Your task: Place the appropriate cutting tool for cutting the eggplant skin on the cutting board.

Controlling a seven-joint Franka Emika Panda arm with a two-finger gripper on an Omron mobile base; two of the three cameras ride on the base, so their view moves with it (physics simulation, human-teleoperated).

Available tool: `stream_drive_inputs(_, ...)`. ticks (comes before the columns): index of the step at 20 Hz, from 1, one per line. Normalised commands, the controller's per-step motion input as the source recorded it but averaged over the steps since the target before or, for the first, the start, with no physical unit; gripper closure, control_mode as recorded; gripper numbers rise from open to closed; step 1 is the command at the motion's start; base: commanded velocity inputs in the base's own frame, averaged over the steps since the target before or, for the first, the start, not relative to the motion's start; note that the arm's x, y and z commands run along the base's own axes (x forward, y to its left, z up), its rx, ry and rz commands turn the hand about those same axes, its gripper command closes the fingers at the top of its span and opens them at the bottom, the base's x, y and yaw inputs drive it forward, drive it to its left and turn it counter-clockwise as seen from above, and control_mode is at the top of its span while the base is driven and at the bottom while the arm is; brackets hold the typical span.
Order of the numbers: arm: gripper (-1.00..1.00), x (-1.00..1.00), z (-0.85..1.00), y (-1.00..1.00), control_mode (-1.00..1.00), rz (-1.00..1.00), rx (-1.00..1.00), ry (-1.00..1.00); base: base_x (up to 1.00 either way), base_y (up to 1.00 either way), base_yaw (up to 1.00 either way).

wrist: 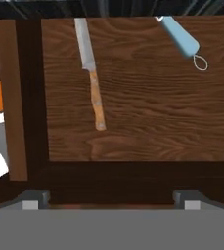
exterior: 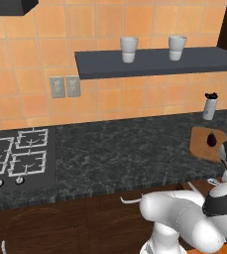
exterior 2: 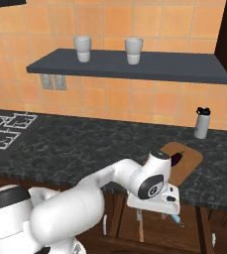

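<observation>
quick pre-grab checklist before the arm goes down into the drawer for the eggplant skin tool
1. Drawer open, contents exposed: ok.
2. Tools told apart: a knife with a wooden handle lies left in the hand view; a light blue-handled tool, likely the peeler, lies at the top right with its head hidden under the counter's edge: cannot tell for sure.
3. Gripper centred over the blue-handled tool: not ok, it sits off to the corner.
4. Fingers spread and holding nothing: ok.
5. Cutting board has free space beside the eggplant: ok.
</observation>
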Motion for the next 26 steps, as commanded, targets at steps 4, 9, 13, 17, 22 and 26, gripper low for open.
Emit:
stream_drive_inputs(4,-1.0,0.0,-0.48,-0.18,-1.0,0.0,0.02,0.01,0.0,0.0,0.0)
stream_drive_inputs(9,-1.0,-0.1,-0.46,-0.25,-1.0,0.0,0.0,0.01,0.0,0.0,0.0)
stream_drive_inputs(13,-1.0,-0.18,-0.46,-0.3,-1.0,0.0,0.0,0.02,0.0,0.0,0.0)
stream_drive_inputs(17,-1.0,-0.2,-0.38,-0.18,-1.0,0.0,0.0,0.09,0.0,0.0,0.0)
stream_drive_inputs(22,-1.0,-0.35,-0.2,-0.16,-1.0,0.0,0.0,0.12,0.0,0.0,0.0)
stream_drive_inputs(26,-1.0,-0.62,-0.03,-0.16,-1.0,0.0,0.0,0.11,0.0,0.0,0.0)
